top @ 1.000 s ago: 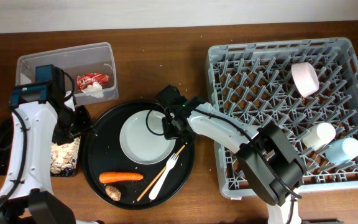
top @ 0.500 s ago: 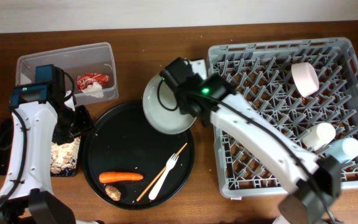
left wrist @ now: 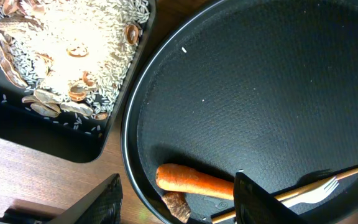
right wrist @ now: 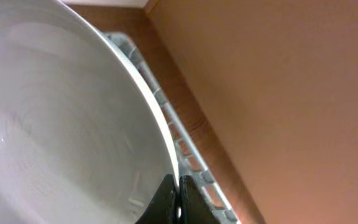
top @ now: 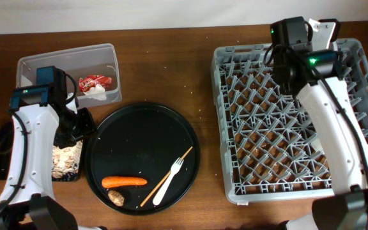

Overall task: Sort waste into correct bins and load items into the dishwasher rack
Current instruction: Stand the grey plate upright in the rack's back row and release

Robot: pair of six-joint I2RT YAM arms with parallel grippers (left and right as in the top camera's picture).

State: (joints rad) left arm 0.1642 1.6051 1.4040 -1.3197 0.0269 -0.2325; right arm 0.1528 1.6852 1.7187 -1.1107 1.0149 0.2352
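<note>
The right gripper (right wrist: pixel 176 193) is clamped on the rim of the white round plate (right wrist: pixel 55 124), which fills its wrist view, tilted, with the far edge of the dishwasher rack (right wrist: pixel 185 155) just beyond it; from overhead that arm reaches to the 12 o'clock edge of the rack (top: pixel 273 147), and the plate itself cannot be made out there. The left gripper (left wrist: pixel 176 186) hangs with fingers apart, holding nothing, above the 9 o'clock rim of the round black tray (top: pixel 145 140); on that tray the orange carrot (top: pixel 124 181) lies at 7 o'clock with the small brown lump (top: pixel 115 197) just beside it near the rim; the white plastic fork (top: pixel 163 188) and thin wooden chopstick (top: pixel 183 158) lie side by side at 5 o'clock. The shallow black tray (left wrist: pixel 42 134), at the round tray's 9 o'clock, holds the food scraps (left wrist: pixel 61 50); the clear tub (top: pixel 69 70), at 11 o'clock, holds the red wrapper (top: pixel 96 81) and white tissue (top: pixel 98 91).
</note>
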